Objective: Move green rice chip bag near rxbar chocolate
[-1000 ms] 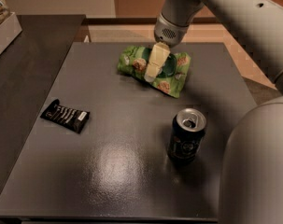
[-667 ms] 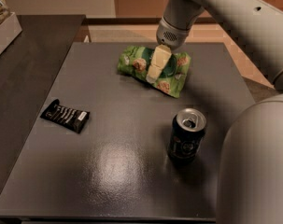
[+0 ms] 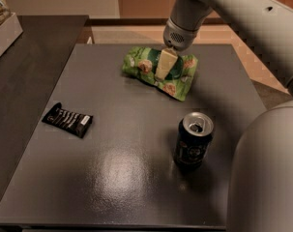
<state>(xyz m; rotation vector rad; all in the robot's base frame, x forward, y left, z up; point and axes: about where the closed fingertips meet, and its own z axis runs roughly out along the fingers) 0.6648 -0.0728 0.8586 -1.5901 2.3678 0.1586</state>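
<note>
The green rice chip bag lies crumpled at the back middle of the dark table. My gripper comes down from the arm at the upper right and rests on the middle of the bag, covering part of it. The rxbar chocolate, a small flat black wrapper with white text, lies at the table's left side, well apart from the bag.
A dark blue drink can stands upright, opened, at the front right of the table. The robot's grey body fills the lower right corner. A dark counter with a white box adjoins the table at the left.
</note>
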